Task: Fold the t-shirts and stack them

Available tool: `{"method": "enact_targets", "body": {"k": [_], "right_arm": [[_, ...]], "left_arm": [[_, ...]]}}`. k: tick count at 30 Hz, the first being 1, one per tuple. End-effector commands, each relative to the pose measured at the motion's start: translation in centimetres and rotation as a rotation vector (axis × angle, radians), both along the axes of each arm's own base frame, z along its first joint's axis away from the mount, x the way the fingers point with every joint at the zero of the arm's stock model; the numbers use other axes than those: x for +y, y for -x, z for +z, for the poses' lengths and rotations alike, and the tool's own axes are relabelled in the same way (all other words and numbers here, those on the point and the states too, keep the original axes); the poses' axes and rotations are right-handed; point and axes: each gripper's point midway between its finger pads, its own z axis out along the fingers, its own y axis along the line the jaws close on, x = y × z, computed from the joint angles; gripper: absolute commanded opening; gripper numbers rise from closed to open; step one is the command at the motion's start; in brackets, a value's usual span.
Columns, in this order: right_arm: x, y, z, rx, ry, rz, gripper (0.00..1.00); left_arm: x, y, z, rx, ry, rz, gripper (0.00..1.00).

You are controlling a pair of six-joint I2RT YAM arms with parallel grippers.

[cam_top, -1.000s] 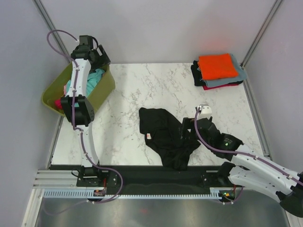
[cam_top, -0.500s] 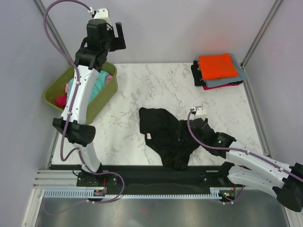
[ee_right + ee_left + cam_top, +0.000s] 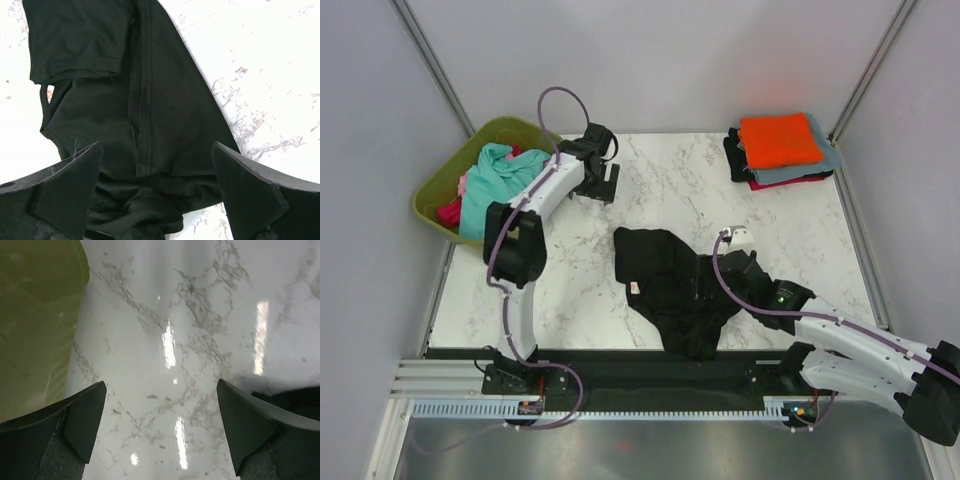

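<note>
**While both pincers gape, black shirt lies unfolded mid-worktop**

Where the marble worktop (image 3: 670,190) is bare around it, the black t-shirt (image 3: 665,285) lies crumpled and spread out, one sleeve flat, with a long seam running down its middle in the right wrist view. A small tag (image 3: 636,290) shows at its left edge.

Right pincer (image 3: 705,272): directly over the black t-shirt's right half, fingers wide apart, holding nothing. The tips are clear of the cloth.

Left pincer (image 3: 603,180): beyond the black t-shirt and to its left, close beside its far left corner, over bare marble. Fingers spread, nothing between them.

Olive tub (image 3: 430,185): far left of the black t-shirt, just beside the left pincer. A teal t-shirt (image 3: 495,175) is heaped inside, with pink and red cloth under it.

Folded stack (image 3: 780,160): beyond the black t-shirt at the far right corner. An orange t-shirt (image 3: 778,140) is on top, with grey-blue, magenta and black layers beneath.
</note>
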Motion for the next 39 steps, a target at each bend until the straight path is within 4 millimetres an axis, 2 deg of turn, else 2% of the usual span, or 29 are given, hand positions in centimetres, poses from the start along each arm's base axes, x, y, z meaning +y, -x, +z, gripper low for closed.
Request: {"method": "enact_targets", "body": {"k": [1,2,3,4,5,6,7,8,9,10,12,13,14,16,17,19,20,22,23,25,26,28,29,30,31,32,34,35,39], "right_arm": [[0.0,-0.2,0.6,-0.018,-0.024,-0.015,0.98],[-0.1,-0.1,0.5,-0.012,-0.022,-0.014,0.98],[-0.2,0.1,0.6,-0.007,-0.023,-0.013,0.98],[-0.3,0.2,0.7,-0.007,-0.024,-0.014,0.98],[-0.5,0.3,0.8,-0.009,-0.023,-0.020,0.98],[-0.9,0.6,1.0,-0.012,-0.023,-0.022,0.98],[-1.2,0.7,1.0,-0.014,-0.022,-0.029,0.98],[-1.5,0.8,1.0,-0.019,-0.017,-0.033,0.98],[-2.0,1.0,1.2,-0.023,-0.013,-0.040,0.98],[-2.1,1.0,1.2,-0.023,-0.010,-0.042,0.98],[-2.2,1.1,1.4,-0.028,-0.016,-0.042,0.98],[-2.3,1.0,1.4,-0.027,-0.021,-0.058,0.98],[-2.3,0.7,1.3,-0.030,-0.016,-0.077,0.98],[-1.9,0.2,1.2,-0.030,-0.014,-0.083,0.98],[-1.8,-0.1,1.1,-0.028,-0.008,-0.091,0.98],[-1.4,-0.9,1.2,-0.020,0.020,-0.114,0.98],[-1.3,-1.3,1.2,-0.007,0.035,-0.132,0.98],[-1.7,-1.7,1.4,-0.013,0.050,-0.169,0.98],[-1.9,-1.8,1.2,-0.008,0.053,-0.190,0.98],[-2.2,-1.8,1.0,-0.009,0.053,-0.209,0.98],[-2.5,-1.6,0.7,-0.005,0.055,-0.219,0.98],[-3.0,-1.5,0.6,-0.007,0.055,-0.243,0.98],[-3.7,-1.3,0.5,-0.004,0.066,-0.263,0.98],[-4.2,-1.2,0.8,-0.004,0.046,-0.313,0.98],[-5.1,-1.1,1.1,-0.012,0.042,-0.359,0.98],[-6.7,-0.9,2.1,-0.054,0.033,-0.417,0.98],[-7.6,-0.7,3.5,-0.100,-0.052,-0.476,0.98],[-8.6,-0.4,5.1,-0.157,-0.123,-0.508,0.98],[-10.2,0.2,8.4,-0.266,-0.258,-0.542,0.98]], "left_arm": [[3.0,-2.7,-0.8,0.024,-0.105,0.081,0.99],[4.5,-4.5,0.6,-0.012,-0.107,0.131,0.99],[5.5,-5.5,-1.9,0.032,-0.131,0.155,1.00],[6.4,-6.4,-2.0,0.028,-0.127,0.177,1.00],[8.4,-8.4,-0.2,-0.021,-0.114,0.227,1.00],[9.2,-9.5,-1.8,-0.011,-0.115,0.239,1.00],[10.2,-10.7,-1.8,-0.037,-0.115,0.257,1.00],[12.5,-12.3,-0.2,-0.110,-0.129,0.295,1.00],[13.8,-13.7,-0.1,-0.162,-0.164,0.317,1.00],[14.4,-14.2,0.1,-0.179,-0.180,0.313,1.00],[14.6,-14.2,0.4,-0.184,-0.190,0.302,1.00],[14.0,-13.9,1.9,-0.205,-0.170,0.300,1.00],[12.6,-13.2,1.7,-0.193,-0.145,0.299,1.00],[9.9,-12.5,2.6,-0.197,-0.066,0.267,1.00],[7.4,-11.3,4.4,-0.212,-0.027,0.244,1.00],[4.1,-9.5,5.8,-0.212,0.016,0.186,1.00],[1.2,-7.3,6.4,-0.204,0.018,0.139,1.00],[-1.5,-4.9,6.7,-0.195,0.009,0.092,1.00],[-3.5,-2.4,6.4,-0.173,-0.005,0.049,1.00],[-5.5,0.1,5.6,-0.147,0.002,0.013,0.99],[-7.0,2.5,5.2,-0.133,-0.006,-0.035,0.98],[-8.5,4.9,4.6,-0.130,-0.015,-0.090,0.94],[-10.2,7.2,2.9,-0.104,-0.040,-0.156,0.93],[-10.2,8.2,3.1,-0.123,-0.072,-0.168,0.92],[-11.1,10.3,1.8,-0.100,-0.108,-0.209,0.92],[-11.5,11.3,1.3,-0.093,-0.122,-0.225,0.92],[-12.7,13.2,0.2,-0.068,-0.097,-0.236,0.90],[-13.8,14.9,-1.0,-0.045,-0.099,-0.281,0.90],[-18.0,17.5,-3.7,-0.043,-0.065,-0.360,0.89]]}}
